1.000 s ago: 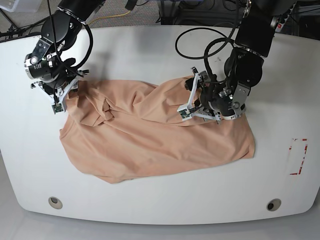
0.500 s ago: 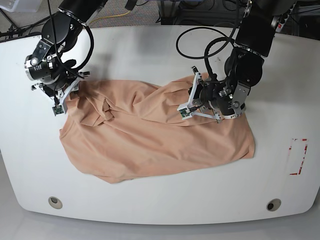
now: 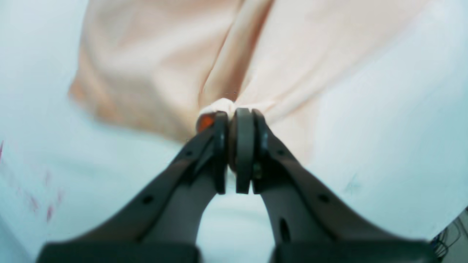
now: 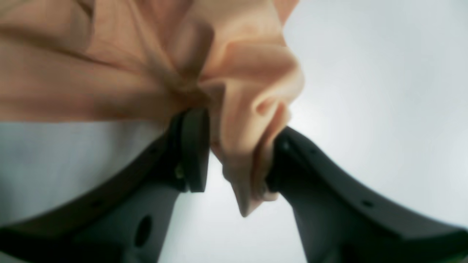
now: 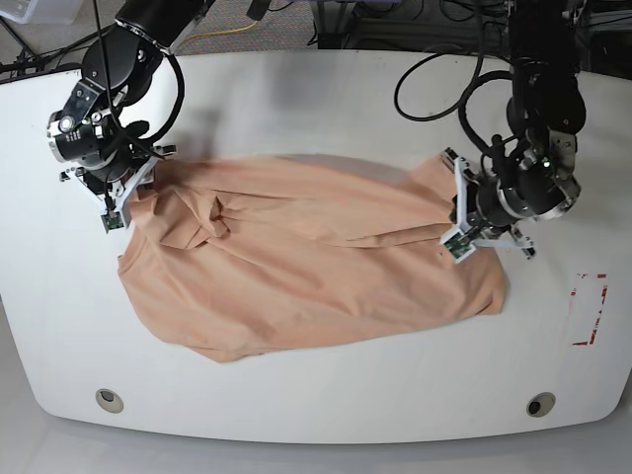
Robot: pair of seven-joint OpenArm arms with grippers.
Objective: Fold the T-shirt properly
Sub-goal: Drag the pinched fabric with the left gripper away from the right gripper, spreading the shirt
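Note:
The peach-pink T-shirt (image 5: 296,267) lies rumpled across the white table (image 5: 316,99), pulled out sideways between my two arms. In the base view my left gripper (image 5: 456,219) holds its right side. Up close this gripper (image 3: 234,113) is shut on a pinched fold of the T-shirt (image 3: 164,54), with an orange bit showing beside one finger. My right gripper (image 5: 128,193) is at the shirt's left upper corner. In the right wrist view this gripper (image 4: 237,153) is closed around a thick bunch of the T-shirt (image 4: 109,73), with a flap hanging between the fingers.
Red tape marks (image 5: 590,308) sit near the table's right edge. Two round inserts (image 5: 110,400) (image 5: 540,404) lie along the front edge. Black cables (image 5: 434,79) loop over the table behind the arm on the right side of the base view.
My left gripper has moved to the right in the base view with the shirt's edge, drawing the cloth out flatter and wider. The right gripper has barely moved.

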